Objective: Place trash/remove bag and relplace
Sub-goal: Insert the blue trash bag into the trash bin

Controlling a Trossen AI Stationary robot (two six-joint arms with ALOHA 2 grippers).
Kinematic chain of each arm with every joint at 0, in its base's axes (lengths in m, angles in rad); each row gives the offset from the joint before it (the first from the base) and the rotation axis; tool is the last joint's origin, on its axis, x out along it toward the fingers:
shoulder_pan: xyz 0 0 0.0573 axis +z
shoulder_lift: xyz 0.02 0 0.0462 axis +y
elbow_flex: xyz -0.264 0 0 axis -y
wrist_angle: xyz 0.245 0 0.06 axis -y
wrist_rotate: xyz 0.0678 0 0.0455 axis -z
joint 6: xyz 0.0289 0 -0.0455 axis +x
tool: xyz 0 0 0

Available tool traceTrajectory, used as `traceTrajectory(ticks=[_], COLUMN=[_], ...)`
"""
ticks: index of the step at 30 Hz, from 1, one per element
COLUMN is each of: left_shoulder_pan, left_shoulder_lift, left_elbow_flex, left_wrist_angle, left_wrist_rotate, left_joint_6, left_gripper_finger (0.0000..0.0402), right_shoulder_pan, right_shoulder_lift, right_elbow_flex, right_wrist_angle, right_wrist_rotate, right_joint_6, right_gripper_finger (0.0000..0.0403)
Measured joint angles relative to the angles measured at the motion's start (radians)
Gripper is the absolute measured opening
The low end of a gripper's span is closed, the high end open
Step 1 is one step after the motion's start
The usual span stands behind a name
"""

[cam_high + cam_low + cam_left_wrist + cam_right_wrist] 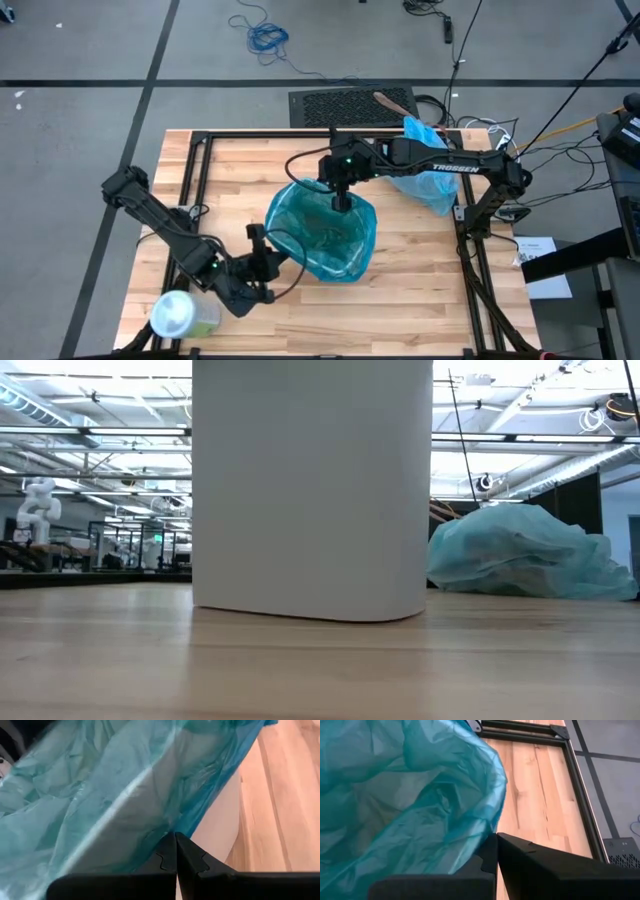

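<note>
A dark teal plastic bag (322, 235) lies spread open over the white bin (312, 490) in the middle of the table. My right gripper (342, 203) is shut at the bag's far rim. My left gripper (268, 252) is shut at its near-left rim. The pale light-blue bag (425, 165) lies crumpled in a heap on the table at the far right, touched by neither gripper; the low view shows it (520, 555) beside the bin. No trash is in view. My left gripper pinches the teal bag's rim (162, 832) between its two fingers, right beside the white bin wall (220, 820). It comes slanting down from the table's near left. The plastic spreads away from the fingertips over the bin mouth, creased and slack. My right gripper pinches the teal bag's rim (487, 837) on the bin's far side between its two fingers. It comes slanting down from the table's far right. The bag's edge curves up and away from the fingertips, and the rest sags into the bin.
A large pale-green container with a white lid (180, 315) stands at the table's near left corner, close to my left arm. A black frame (200, 150) runs round the tabletop. Bare wood (420, 270) lies to the near right of the bin.
</note>
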Motion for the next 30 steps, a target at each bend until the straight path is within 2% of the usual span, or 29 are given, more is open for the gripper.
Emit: traceTrajectory(ticks=[8, 15, 21, 25, 30], left_shoulder_pan=[0.020, 0.013, 0.004, 0.012, 0.012], left_shoulder_lift=[0.015, 0.015, 0.015, 0.015, 0.015], left_elbow_flex=[0.000, 0.000, 0.000, 0.000, 0.000], left_wrist_angle=[-0.047, -0.049, -0.061, -0.093, -0.100], left_wrist_rotate=[0.003, 0.014, 0.013, 0.013, 0.013], left_joint_6=[-0.001, -0.046, -0.047, -0.053, -0.088], left_gripper_finger=[0.0000, 0.0000, 0.0000, 0.0000, 0.0000], right_shoulder_pan=[0.004, -0.005, -0.012, 0.018, 0.114], right_shoulder_lift=[-0.019, -0.068, -0.135, -0.217, -0.363], right_elbow_flex=[0.011, 0.015, 0.015, 0.005, -0.086], right_wrist_angle=[0.001, -0.040, -0.241, -0.350, -0.339], right_wrist_rotate=[0.019, 0.280, 0.456, 0.470, 0.459], right_joint_6=[-0.001, -0.020, 0.047, 0.142, 0.268], right_gripper_finger=[0.0000, 0.0000, 0.0000, 0.0000, 0.0000])
